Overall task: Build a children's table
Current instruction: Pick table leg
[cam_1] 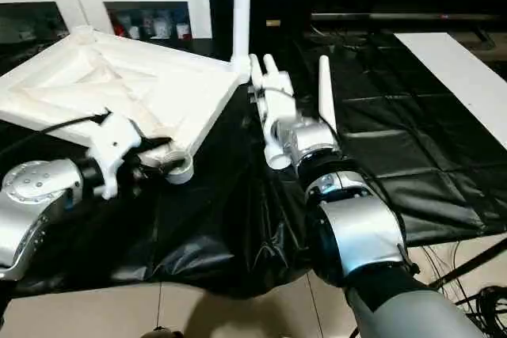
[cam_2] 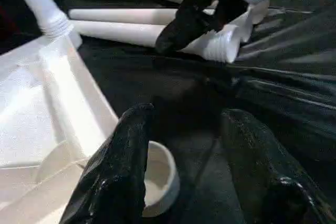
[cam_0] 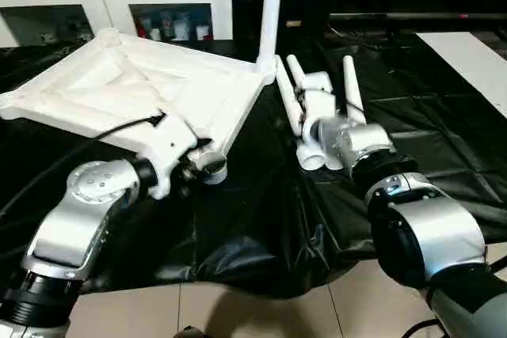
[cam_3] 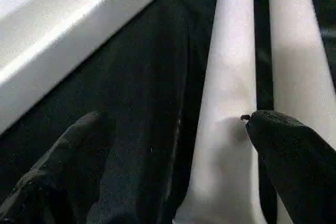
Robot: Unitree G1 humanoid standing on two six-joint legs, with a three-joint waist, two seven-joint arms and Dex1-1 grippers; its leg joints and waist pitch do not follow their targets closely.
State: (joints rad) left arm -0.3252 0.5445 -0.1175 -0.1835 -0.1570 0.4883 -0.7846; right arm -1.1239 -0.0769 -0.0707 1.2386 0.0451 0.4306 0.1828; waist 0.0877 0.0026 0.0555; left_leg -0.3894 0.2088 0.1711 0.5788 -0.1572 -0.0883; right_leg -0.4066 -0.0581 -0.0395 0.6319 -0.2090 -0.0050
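A black-sheeted table (cam_0: 261,227) fills the head views. The white tabletop (cam_0: 119,89) lies upside down at upper left, one leg (cam_0: 271,9) upright in its far corner socket. Three loose legs (cam_0: 287,96) lie at centre. The right tool (cam_3: 173,156), fingers spread wide, straddles one leg. The left tool (cam_2: 194,177), half open and empty, hovers at the near corner socket (cam_2: 157,179).
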